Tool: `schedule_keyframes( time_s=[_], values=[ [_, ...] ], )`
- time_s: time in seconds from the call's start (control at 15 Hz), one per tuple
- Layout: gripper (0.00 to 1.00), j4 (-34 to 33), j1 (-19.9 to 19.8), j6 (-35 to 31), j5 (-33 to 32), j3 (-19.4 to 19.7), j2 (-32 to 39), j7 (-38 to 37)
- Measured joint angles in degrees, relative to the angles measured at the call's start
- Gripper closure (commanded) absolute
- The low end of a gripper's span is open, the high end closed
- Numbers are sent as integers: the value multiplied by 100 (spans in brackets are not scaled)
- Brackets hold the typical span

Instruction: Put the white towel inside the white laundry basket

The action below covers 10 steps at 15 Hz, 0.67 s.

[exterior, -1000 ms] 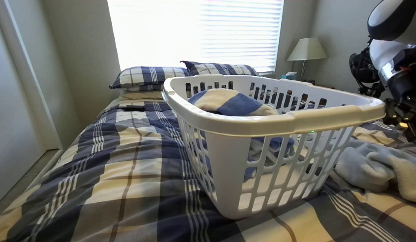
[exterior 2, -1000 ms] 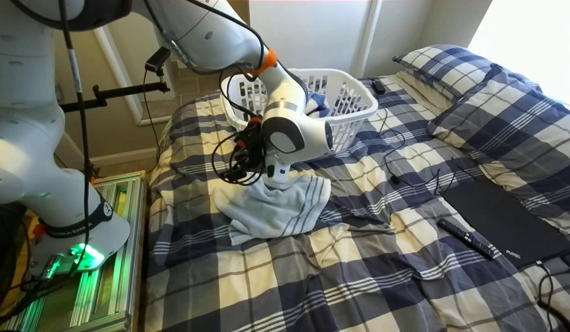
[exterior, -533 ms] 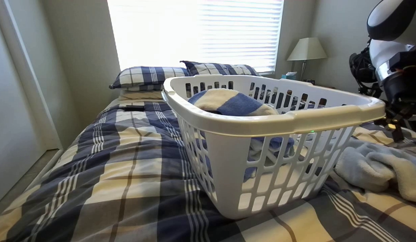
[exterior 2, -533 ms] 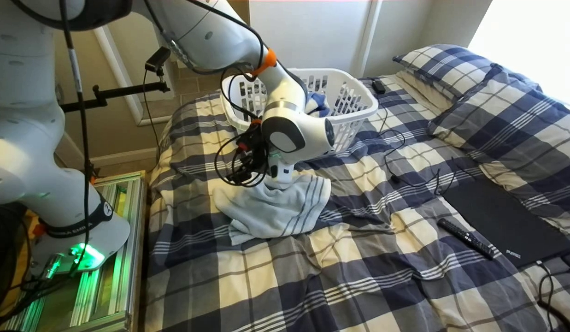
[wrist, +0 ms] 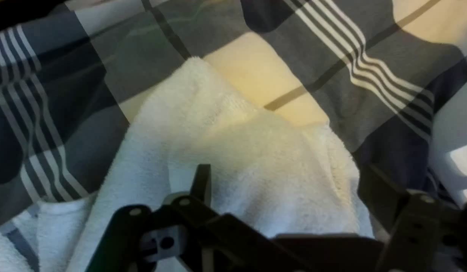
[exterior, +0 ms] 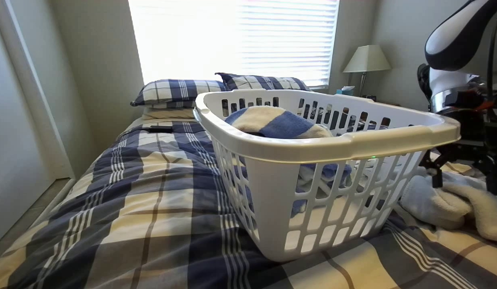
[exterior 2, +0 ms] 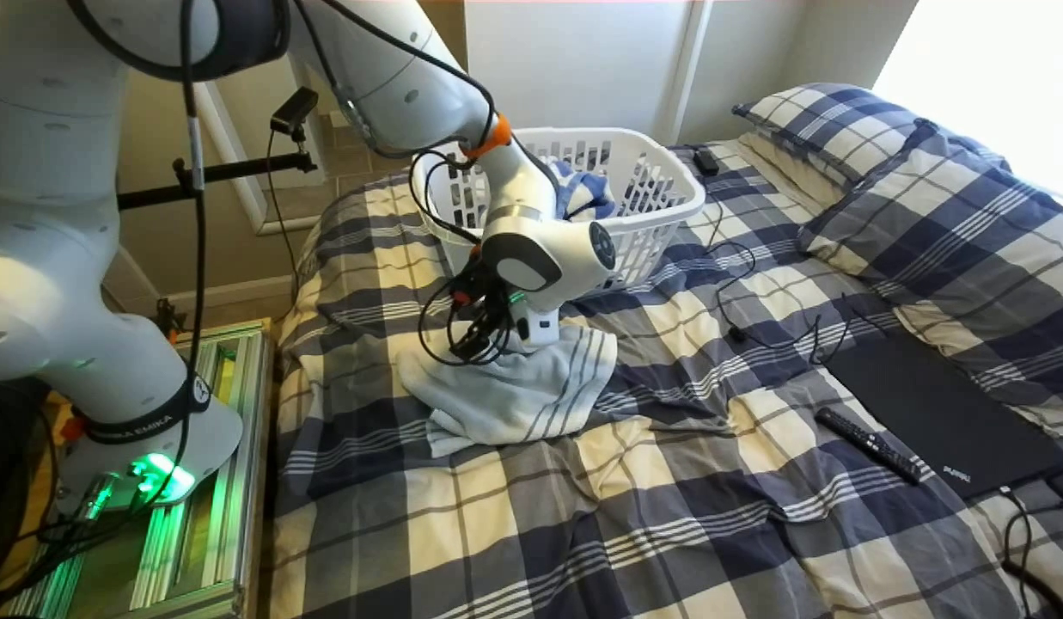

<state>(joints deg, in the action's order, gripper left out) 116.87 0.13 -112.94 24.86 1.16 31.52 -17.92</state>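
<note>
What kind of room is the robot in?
Most likely a bedroom. You can see a plaid bedcover, matching pillows near a bright window, and a lamp with a pale shade.

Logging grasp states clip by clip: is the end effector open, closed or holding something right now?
End effector: open, holding nothing, over the white towel.

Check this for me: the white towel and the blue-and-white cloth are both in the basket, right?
Not both: the white towel is on the bed, beside the white basket, as both exterior views show. The blue-and-white cloth is in the basket, as you said.
</note>
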Motion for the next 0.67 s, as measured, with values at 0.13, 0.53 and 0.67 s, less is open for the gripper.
schedule_keyframes(
  time_s=[0.13, 0.53, 0.67],
  values=[
    [26, 0, 56, -689, 0, -74, 191, 151],
    [63, 120, 99, -2220, 0, -287, 515, 563],
    [77, 294, 99, -2548, 0, -333, 477, 590]
  ],
)
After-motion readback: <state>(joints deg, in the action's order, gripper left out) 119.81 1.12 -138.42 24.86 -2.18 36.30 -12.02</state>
